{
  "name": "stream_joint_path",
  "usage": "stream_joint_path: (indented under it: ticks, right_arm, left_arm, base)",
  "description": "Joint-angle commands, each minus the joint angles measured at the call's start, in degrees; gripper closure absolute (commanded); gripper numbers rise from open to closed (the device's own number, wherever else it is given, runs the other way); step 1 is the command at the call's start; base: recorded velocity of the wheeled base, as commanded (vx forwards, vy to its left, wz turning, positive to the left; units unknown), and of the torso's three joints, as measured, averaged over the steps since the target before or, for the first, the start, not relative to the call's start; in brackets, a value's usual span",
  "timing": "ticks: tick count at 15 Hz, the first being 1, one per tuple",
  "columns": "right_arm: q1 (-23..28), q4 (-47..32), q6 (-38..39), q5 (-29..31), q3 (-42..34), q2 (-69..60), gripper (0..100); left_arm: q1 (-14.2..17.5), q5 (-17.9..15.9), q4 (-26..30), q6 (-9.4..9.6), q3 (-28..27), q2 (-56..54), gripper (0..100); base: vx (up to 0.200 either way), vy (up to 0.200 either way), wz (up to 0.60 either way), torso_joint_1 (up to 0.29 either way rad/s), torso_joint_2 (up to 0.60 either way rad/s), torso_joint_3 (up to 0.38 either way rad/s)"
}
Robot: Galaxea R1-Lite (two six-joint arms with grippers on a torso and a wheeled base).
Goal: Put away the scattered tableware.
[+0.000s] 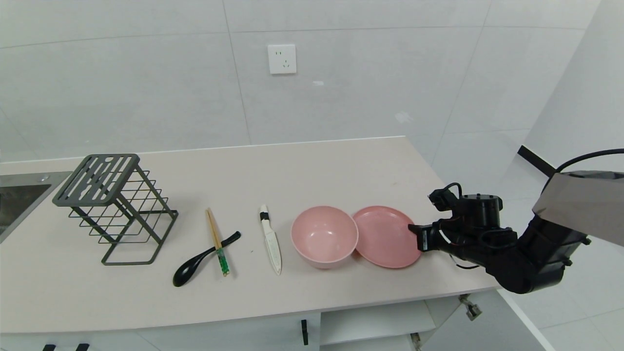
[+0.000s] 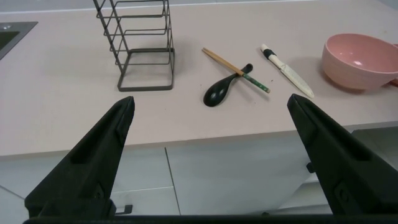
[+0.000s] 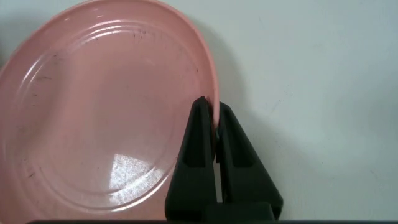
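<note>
A pink plate (image 1: 385, 235) lies on the counter right of a pink bowl (image 1: 324, 235). My right gripper (image 1: 418, 238) is shut on the plate's right rim (image 3: 216, 112), one finger on each side of it. Further left lie a white knife (image 1: 270, 239), a pair of chopsticks (image 1: 217, 241) and a black spoon (image 1: 197, 261). A dark wire rack (image 1: 114, 204) stands at the left. My left gripper (image 2: 211, 137) is open in front of the counter edge, away from the tableware, with the spoon (image 2: 221, 90), knife (image 2: 287, 70) and bowl (image 2: 360, 59) beyond it.
A sink (image 1: 14, 197) is set into the counter at the far left. The counter's right edge lies just beyond the plate. Cabinet fronts with dark handles (image 1: 304, 331) sit below the front edge. A wall socket (image 1: 282, 59) is on the tiled wall behind.
</note>
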State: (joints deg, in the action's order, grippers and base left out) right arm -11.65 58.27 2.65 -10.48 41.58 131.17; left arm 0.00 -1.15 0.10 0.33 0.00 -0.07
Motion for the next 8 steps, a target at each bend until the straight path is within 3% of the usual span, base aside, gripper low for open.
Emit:
stream_joint_path:
  ticks: [1,8]
  right_arm:
    - [0.4,0.18,-0.01,0.02,0.08,-3.03,100]
    - [1.63,3.34,-0.01,0.29,-1.68,-28.43,100]
  left_arm:
    - [0.0,0.0,-0.01,-0.07,0.0,0.07,0]
    - [0.0,0.0,-0.1,-0.24,0.0,0.07,0]
  base:
    - [0.0,0.0,0.0,0.0,0.0,0.0]
    - [0.0,0.0,0.0,0.0,0.0,0.0]
